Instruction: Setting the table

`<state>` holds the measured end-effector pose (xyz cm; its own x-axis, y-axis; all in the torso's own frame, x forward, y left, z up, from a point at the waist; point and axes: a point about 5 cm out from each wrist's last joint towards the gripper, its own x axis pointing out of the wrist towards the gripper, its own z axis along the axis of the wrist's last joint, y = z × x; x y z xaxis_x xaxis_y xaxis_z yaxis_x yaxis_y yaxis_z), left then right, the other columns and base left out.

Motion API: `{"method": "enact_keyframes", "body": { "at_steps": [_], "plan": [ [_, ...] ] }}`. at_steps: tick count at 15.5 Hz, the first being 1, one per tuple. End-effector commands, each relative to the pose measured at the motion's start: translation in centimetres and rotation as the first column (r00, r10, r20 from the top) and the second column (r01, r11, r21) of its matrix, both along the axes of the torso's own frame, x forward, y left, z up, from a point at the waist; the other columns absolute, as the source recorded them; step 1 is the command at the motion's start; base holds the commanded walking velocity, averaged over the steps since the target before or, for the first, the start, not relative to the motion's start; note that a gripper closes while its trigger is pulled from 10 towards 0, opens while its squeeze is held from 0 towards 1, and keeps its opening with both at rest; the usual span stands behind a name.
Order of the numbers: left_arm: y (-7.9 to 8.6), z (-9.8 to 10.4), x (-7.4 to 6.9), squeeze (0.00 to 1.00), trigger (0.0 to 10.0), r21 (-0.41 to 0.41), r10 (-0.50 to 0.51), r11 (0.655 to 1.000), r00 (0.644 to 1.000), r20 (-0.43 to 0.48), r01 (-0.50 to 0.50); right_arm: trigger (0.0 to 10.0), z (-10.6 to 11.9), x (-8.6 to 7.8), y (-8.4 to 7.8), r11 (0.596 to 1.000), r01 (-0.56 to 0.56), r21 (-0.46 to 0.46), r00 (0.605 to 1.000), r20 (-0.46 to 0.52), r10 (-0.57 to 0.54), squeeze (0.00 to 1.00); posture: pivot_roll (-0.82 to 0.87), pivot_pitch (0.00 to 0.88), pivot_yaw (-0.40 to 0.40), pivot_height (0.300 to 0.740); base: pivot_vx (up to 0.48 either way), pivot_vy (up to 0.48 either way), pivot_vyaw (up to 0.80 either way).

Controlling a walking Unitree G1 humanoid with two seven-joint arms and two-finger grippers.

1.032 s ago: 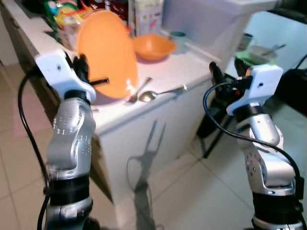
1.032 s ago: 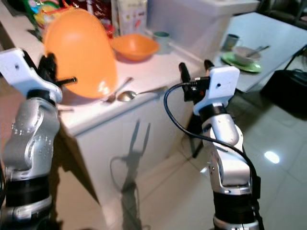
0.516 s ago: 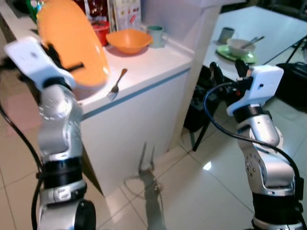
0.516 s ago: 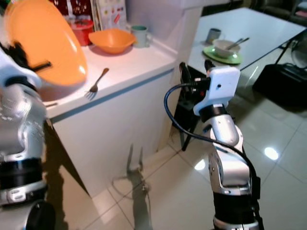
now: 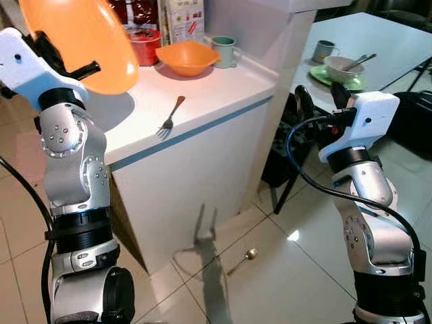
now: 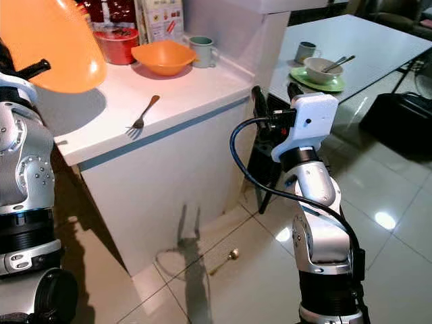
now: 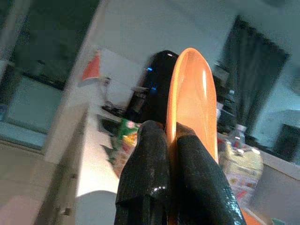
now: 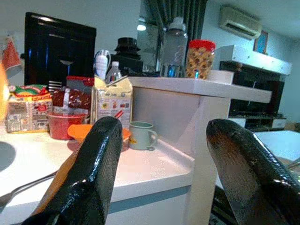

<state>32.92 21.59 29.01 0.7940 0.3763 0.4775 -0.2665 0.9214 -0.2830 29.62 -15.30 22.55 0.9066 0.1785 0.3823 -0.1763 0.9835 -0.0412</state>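
Note:
My left gripper (image 7: pixel 171 136) is shut on the rim of an orange plate (image 5: pixel 81 40), held tilted up above the left end of the white counter (image 5: pixel 209 91). A fork (image 5: pixel 169 118) lies on the counter near its front edge. An orange bowl (image 5: pixel 187 57) and a pale green mug (image 5: pixel 223 50) stand at the counter's back. A spoon (image 5: pixel 241 260) lies on the tiled floor below the counter. My right gripper (image 5: pixel 318 101) is open in the air right of the counter, with nothing between its fingers.
A red tub (image 5: pixel 143 46), a carton (image 5: pixel 184 19) and snack packets stand at the counter's back. A dining table (image 5: pixel 364 40) at the far right holds a green plate with a bowl (image 5: pixel 341 67) and a cup (image 5: pixel 324 49). A black bag (image 5: pixel 413 115) sits at the right edge.
The camera has shifted slightly. My left gripper raised the orange plate higher. The spoon that lay beside the fork on the counter one second ago now lies on the floor.

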Motion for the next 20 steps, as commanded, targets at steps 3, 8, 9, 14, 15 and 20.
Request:
{"method": "enact_keyframes", "body": {
  "at_steps": [3, 8, 9, 14, 15, 20],
  "plan": [
    [-2.3, -0.4, -0.8, 0.0, 10.0, 0.089, -0.183, 0.979, 0.983, -0.011, 0.183, 10.0, -0.4, -0.1, 0.9, 0.999, -0.039, -0.027, 0.999, -0.022, 0.039, 0.0, 0.02, 0.0, -0.043, 0.74, 0.0, 0.0, 0.8],
    [-3.8, -1.7, -2.1, 0.0, 10.0, 0.116, -0.254, 0.959, 0.966, -0.041, 0.257, 10.0, -0.8, 0.1, 1.0, 0.999, -0.043, -0.033, 0.998, -0.042, 0.041, 0.0, 0.02, 0.0, -0.058, 0.74, 0.0, -0.219, 0.8],
    [-4.2, -1.7, -2.1, 0.0, 10.0, 0.115, -0.268, 0.956, 0.962, -0.04, 0.271, 10.0, -0.8, 0.1, 1.0, 0.999, -0.039, -0.029, 0.998, -0.045, 0.038, 0.0, 0.02, 0.0, -0.058, 0.74, 0.0, -0.48, 0.8],
    [-4.8, -1.9, -2.0, 0.0, 10.0, 0.102, -0.281, 0.953, 0.959, -0.051, 0.284, 10.0, -1.0, 0.1, 0.4, 1.0, -0.01, -0.01, 0.999, -0.054, 0.01, 0.0, 0.02, 0.0, -0.052, 0.74, 0.0, -0.48, 0.1],
    [-4.8, -1.9, -2.0, 0.0, 10.0, 0.098, -0.276, 0.955, 0.96, -0.047, 0.28, 10.0, -1.0, 0.2, 0.4, 1.0, -0.009, -0.014, 0.998, -0.055, 0.008, 0.0, 0.02, 0.0, -0.052, 0.74, 0.0, -0.48, 0.0],
    [-4.9, -2.6, -1.8, 0.0, 10.0, 0.099, -0.263, 0.958, 0.961, -0.079, 0.27, 10.0, -1.5, 0.4, 0.3, 0.999, 0.011, -0.044, 0.997, -0.076, -0.014, 0.0, 0.01, 0.0, -0.05, 0.74, 0.0, -0.48, 0.0]
  ]
}}
